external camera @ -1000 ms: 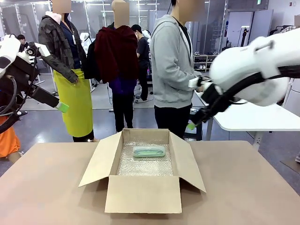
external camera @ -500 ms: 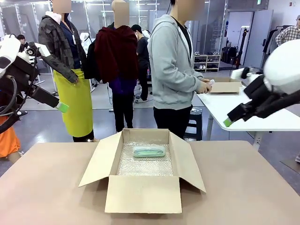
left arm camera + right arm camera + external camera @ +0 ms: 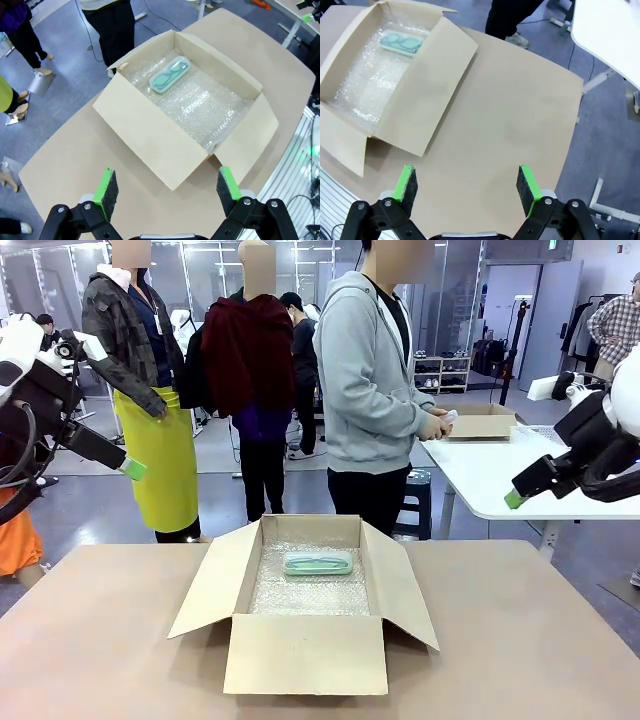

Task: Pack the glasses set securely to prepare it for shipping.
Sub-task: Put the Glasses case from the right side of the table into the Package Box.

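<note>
The pale mint green glasses case (image 3: pixel 318 562) lies flat on bubble wrap at the far end of the open cardboard box (image 3: pixel 305 652); the wrist views show the case too (image 3: pixel 170 74) (image 3: pixel 400 41). The pink case is hidden or out of view. The person in a grey hoodie (image 3: pixel 365 370) at the far side holds a small pale object (image 3: pixel 447 417) in both hands, too small to identify. My left gripper (image 3: pixel 131 468) hangs high at the left, open and empty (image 3: pixel 166 185). My right gripper (image 3: pixel 515 498) hangs high at the right, open and empty (image 3: pixel 466 182).
The box's flaps (image 3: pixel 206 585) spread out to the left and right over the brown table (image 3: pixel 520 640). A white table (image 3: pixel 500 475) at the back right carries another cardboard box (image 3: pixel 483 424). Several people stand beyond the far edge.
My right arm has swung from near the middle, in front of the person, out to the far right. The left arm and the mint case have not moved.
</note>
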Controlling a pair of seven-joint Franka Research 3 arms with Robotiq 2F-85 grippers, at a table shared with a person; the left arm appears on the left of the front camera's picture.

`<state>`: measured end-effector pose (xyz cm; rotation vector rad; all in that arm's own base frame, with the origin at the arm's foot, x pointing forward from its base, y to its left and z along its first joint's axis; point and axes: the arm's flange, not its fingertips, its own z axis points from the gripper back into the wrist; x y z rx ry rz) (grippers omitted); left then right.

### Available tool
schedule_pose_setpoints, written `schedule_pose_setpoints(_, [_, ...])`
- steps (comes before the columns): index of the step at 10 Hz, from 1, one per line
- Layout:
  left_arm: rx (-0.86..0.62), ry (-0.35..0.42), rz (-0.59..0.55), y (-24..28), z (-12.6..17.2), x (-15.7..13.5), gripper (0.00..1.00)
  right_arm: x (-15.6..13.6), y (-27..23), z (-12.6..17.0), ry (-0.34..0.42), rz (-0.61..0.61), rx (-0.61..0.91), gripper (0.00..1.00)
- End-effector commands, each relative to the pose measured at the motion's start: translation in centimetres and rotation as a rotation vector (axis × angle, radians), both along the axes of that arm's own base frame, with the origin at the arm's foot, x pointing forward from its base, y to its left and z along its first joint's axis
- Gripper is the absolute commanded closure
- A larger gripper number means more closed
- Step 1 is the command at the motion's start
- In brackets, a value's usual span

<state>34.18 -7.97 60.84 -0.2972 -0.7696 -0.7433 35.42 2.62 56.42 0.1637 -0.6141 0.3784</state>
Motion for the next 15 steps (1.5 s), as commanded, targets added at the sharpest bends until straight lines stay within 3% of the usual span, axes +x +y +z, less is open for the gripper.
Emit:
schedule_pose_setpoints(1, [-0.016,0.001,-0.012,0.13,0.13,-0.01,0.00,0.27,0.05,0.06,-0.004,0.011,0.001,0.00])
schedule_pose_setpoints(15, [-0.016,0.001,-0.012,0.13,0.13,-0.01,0.00,0.27,0.05,0.06,-0.004,0.011,0.001,0.00])
